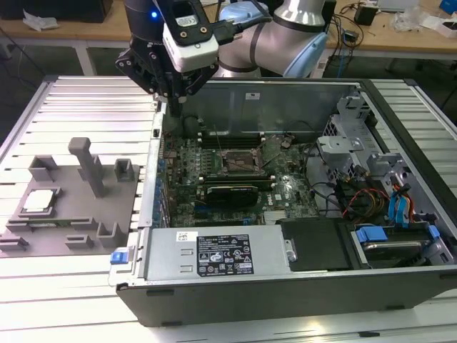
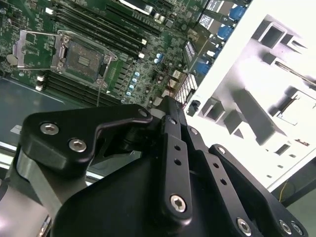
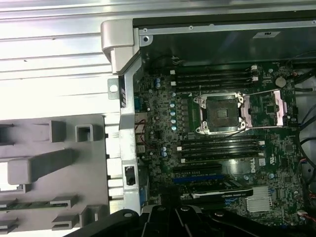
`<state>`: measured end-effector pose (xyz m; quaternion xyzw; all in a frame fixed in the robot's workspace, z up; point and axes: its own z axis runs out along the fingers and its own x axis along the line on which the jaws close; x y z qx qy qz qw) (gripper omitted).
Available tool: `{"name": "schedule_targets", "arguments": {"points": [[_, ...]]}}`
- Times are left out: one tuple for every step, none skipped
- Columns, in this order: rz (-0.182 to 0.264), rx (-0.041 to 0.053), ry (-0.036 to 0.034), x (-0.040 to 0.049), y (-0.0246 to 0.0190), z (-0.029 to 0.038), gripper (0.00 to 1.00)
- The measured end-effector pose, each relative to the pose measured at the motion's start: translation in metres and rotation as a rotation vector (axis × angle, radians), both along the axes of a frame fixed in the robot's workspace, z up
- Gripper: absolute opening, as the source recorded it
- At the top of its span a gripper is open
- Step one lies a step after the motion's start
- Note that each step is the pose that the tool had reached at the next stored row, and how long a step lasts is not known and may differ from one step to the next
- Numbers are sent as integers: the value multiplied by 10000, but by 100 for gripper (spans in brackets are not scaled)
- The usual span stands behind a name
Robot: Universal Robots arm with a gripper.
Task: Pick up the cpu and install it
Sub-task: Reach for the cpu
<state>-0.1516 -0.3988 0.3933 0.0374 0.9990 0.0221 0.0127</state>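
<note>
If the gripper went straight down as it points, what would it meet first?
The gripper would likely meet the motherboard just inside the case wall. Depth is unclear, so it could be the wall itself. It hangs well away from the cpu.

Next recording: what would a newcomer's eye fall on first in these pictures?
The open computer case dominates the exterior view, its green circuit board bare and an open socket at its middle. The robot's claw hangs over the case's wall on the exterior view's left. Further left, the silvery cpu sits in a grey tray, not yet picked up.
</note>
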Motion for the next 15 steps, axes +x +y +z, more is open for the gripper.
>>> {"name": "schedule_targets", "arguments": {"points": [[0, 0, -1, -15, 0, 0, 11], [0, 0, -4, -46, 0, 0, 11], [-1, 0, -7, -79, 0, 0, 11], [0, 0, -10, -111, 0, 0, 11], [0, 0, -13, -143, 0, 0, 11], [1, 0, -18, -195, 0, 0, 11], [0, 0, -22, -229, 0, 0, 11], [-1, 1, -25, -255, 0, 0, 11], [-1, 0, -29, -289, 0, 0, 11], [0, 1, -32, -317, 0, 0, 11], [0, 1, -35, -335, 0, 0, 11], [0, 0, -37, -354, 0, 0, 11], [0, 1, -41, -384, 0, 0, 11], [0, 0, -43, -401, 0, 0, 11], [-1, 1, -47, -425, 0, 0, 11]]}}
